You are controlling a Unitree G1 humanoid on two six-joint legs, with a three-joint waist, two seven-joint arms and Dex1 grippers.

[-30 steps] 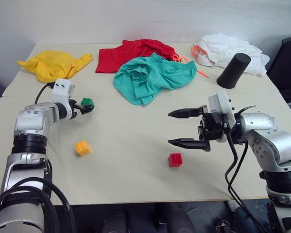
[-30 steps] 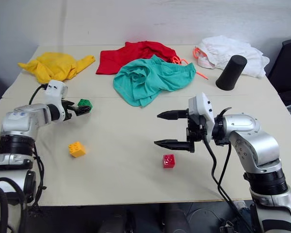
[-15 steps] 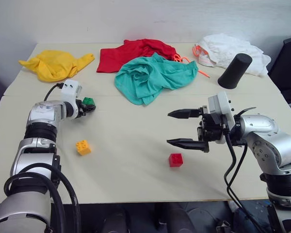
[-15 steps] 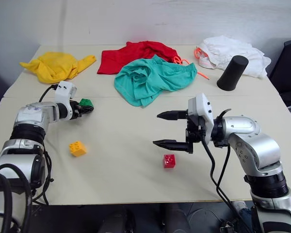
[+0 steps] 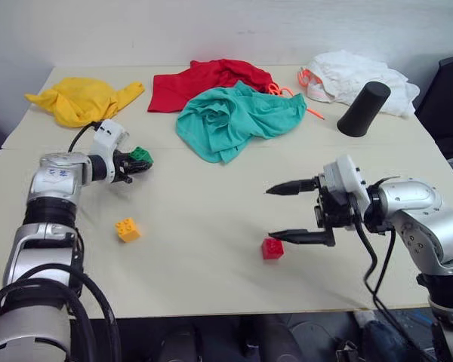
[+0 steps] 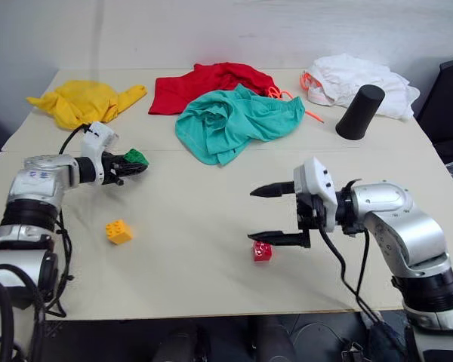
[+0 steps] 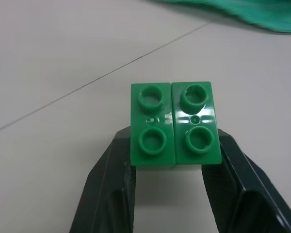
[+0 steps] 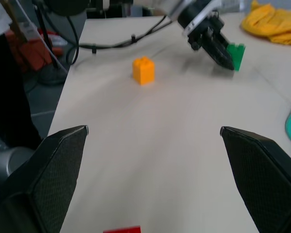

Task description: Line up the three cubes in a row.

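Left end effector [image 5: 136, 161] clamped on the green cube [image 5: 140, 155], one black finger on each side, studs facing up in the left wrist view. Cube sits at the left side of the desk [image 5: 211, 279], just short of the seam line, near the teal cloth [image 5: 238, 117]; whether it rests on the surface or is lifted off it, cannot tell.

Yellow-orange cube [image 5: 127, 228] lies alone on the desk, nearer than the green one and a little left of it, well apart from both arms.

Red cube [image 5: 272, 247] sits toward the near middle-right. Right end effector [image 5: 279, 213] hangs just beside it with fingers wide apart, pointing left across the desk; the lower finger [image 5: 298, 237] is right above the cube's far edge, contact not clear.

At the far side: yellow cloth [image 5: 83, 99] left, red cloth [image 5: 204, 81] centre, white cloth [image 5: 351, 74] right, with a black cone-shaped cup [image 5: 362, 109] upside down beside it.
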